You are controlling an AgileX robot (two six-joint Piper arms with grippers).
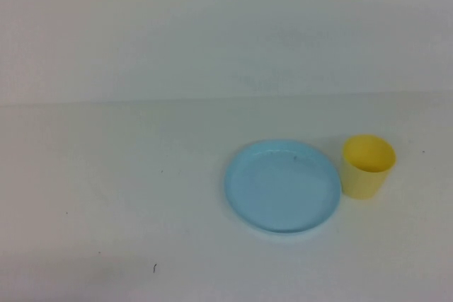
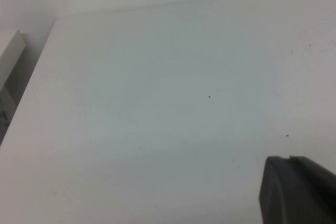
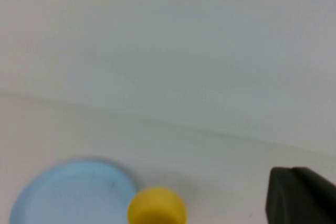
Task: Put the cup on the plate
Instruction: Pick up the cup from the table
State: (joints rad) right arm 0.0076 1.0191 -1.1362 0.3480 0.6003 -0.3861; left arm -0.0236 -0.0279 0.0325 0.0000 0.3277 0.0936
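Note:
The yellow cup (image 1: 367, 167) stands upright on the white table, just right of the light blue plate (image 1: 282, 187) and almost touching its rim. The plate is bare. In the right wrist view the cup (image 3: 156, 206) and plate (image 3: 71, 192) lie ahead of my right gripper (image 3: 290, 170), which is well short of them. Its dark fingertips lie together with only a thin seam between them, and it holds nothing. My left gripper (image 2: 290, 158) looks the same, shut and empty over bare table, far from both objects. Neither gripper shows in the high view.
The white table (image 1: 141, 175) meets a white back wall (image 1: 212, 26). The left wrist view shows the table's far left edge (image 2: 37, 77) with a pale object (image 2: 10, 56) beyond it. A few tiny dark specks dot the surface.

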